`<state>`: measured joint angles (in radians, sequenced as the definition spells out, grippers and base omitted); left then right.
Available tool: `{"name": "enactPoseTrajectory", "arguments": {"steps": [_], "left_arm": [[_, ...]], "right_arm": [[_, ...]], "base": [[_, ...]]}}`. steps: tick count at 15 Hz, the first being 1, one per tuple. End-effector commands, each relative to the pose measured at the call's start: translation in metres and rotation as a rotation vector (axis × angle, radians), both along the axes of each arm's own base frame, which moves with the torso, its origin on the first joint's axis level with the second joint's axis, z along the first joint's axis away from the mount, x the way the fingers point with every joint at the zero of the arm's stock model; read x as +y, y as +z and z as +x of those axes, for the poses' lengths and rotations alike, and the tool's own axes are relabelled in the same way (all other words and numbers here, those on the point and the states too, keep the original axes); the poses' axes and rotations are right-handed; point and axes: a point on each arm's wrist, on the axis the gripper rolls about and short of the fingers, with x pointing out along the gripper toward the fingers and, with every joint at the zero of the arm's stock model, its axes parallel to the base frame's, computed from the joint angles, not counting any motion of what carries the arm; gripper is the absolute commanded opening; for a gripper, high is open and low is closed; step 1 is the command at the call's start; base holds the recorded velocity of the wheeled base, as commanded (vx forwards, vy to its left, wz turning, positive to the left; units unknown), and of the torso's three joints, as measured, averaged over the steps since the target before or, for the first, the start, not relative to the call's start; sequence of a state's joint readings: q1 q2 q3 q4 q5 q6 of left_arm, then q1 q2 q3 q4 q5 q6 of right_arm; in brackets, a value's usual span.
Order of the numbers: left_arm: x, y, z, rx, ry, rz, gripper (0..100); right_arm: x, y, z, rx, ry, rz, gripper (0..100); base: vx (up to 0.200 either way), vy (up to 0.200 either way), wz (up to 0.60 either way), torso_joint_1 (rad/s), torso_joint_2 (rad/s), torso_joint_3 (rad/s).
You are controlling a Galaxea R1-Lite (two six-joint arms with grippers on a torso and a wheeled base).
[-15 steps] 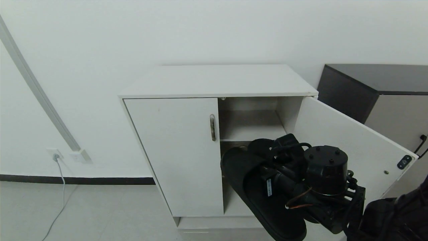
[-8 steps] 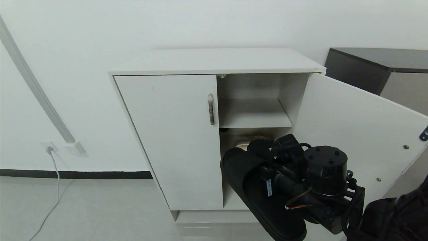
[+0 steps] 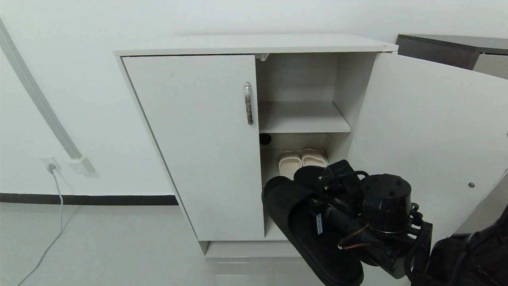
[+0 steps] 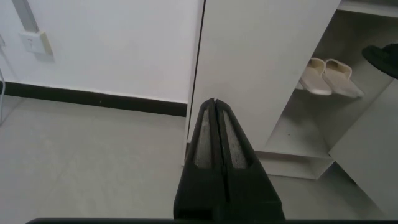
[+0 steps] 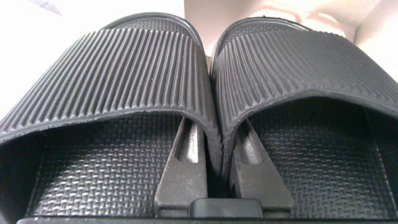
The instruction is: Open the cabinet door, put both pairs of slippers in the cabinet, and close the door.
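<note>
The right gripper (image 5: 217, 171) is clamping the pair of black slippers (image 5: 205, 81), its fingers (image 5: 185, 163) sitting inside the two shoes and pressing their inner walls together. It is holding them in the air just in front of the cabinet (image 3: 254, 43) opening, beside the right door (image 3: 428, 127), which is standing wide open. The cream slippers (image 3: 302, 160) are lying side by side on the lower shelf (image 3: 270, 161). The left door (image 3: 198, 147) is staying shut. The left gripper (image 4: 214, 134) is hanging above the floor (image 4: 87, 162), fingers pressed together and empty.
</note>
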<state>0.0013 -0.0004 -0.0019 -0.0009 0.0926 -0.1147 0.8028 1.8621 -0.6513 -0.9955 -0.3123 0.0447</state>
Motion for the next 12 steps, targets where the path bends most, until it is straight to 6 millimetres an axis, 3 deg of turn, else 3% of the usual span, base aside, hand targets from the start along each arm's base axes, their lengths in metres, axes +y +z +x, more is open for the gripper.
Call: {"name": "enactPoseTrajectory", "arguments": {"steps": [1, 8, 11, 12], "left_arm": [[0.0, 0.0, 0.0001, 0.0, 0.001, 0.0, 0], [0.0, 0.0004, -0.0001, -0.001, 0.0, 0.0, 0], [0.0, 0.0, 0.0001, 0.0, 0.0, 0.0, 0], [0.0, 0.0, 0.0001, 0.0, 0.0, 0.0, 0]], "right_arm": [[-0.0001, -0.0009, 0.0008, 0.002, -0.001, -0.002, 0], [-0.0009, -0.0038, -0.0006, 0.0, 0.004, -0.031, 0], [-0.0017, -0.0041, -0.0015, -0.012, 0.01, -0.032, 0], [-0.0017, -0.0041, -0.0022, -0.016, 0.012, -0.027, 0]], "base": [[0.0, 0.0, 0.0, -0.002, 0.12, 0.119], [0.0, 0.0, 0.0, 0.0, 0.01, 0.007], [0.0, 0.0, -0.6, 0.001, 0.0, 0.002], [0.0, 0.0, 0.0, 0.0, 0.0, 0.0]]}}
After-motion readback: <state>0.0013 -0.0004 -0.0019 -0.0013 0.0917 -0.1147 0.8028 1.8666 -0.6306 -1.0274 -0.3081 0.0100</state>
